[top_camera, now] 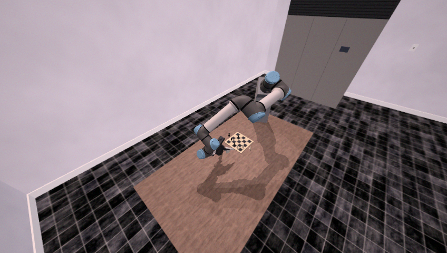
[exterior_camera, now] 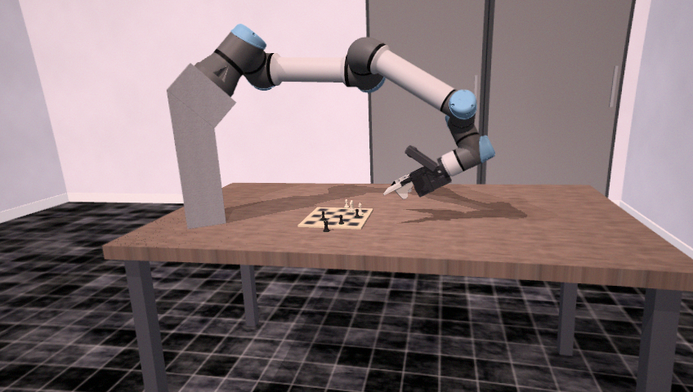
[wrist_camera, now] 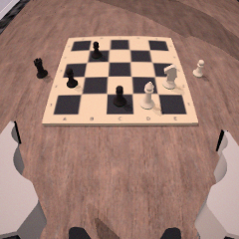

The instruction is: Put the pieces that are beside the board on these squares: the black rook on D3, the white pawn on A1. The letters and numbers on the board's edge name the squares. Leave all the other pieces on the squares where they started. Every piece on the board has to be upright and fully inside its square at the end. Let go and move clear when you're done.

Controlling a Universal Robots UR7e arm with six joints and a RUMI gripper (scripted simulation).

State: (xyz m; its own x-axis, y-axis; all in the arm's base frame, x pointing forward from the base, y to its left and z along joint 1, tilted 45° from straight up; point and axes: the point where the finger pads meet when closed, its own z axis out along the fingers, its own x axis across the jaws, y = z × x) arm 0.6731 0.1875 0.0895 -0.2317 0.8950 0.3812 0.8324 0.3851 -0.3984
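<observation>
In the wrist view the small chessboard (wrist_camera: 119, 80) lies ahead, with the letters A to E on its near edge. The black rook (wrist_camera: 40, 68) stands upright on the table just left of the board. The white pawn (wrist_camera: 199, 69) stands upright on the table just right of the board. My gripper (wrist_camera: 119, 127) is open and empty; its white fingers frame the bottom corners of the view. It hovers above the table, short of the board's lettered edge, and also shows in the exterior view (exterior_camera: 395, 186).
On the board stand three black pawns (wrist_camera: 96, 50) (wrist_camera: 72, 78) (wrist_camera: 119, 96), a white bishop (wrist_camera: 147, 96) and a white knight (wrist_camera: 170, 77), all upright. The arm's grey pedestal (exterior_camera: 197, 145) stands at the table's left side.
</observation>
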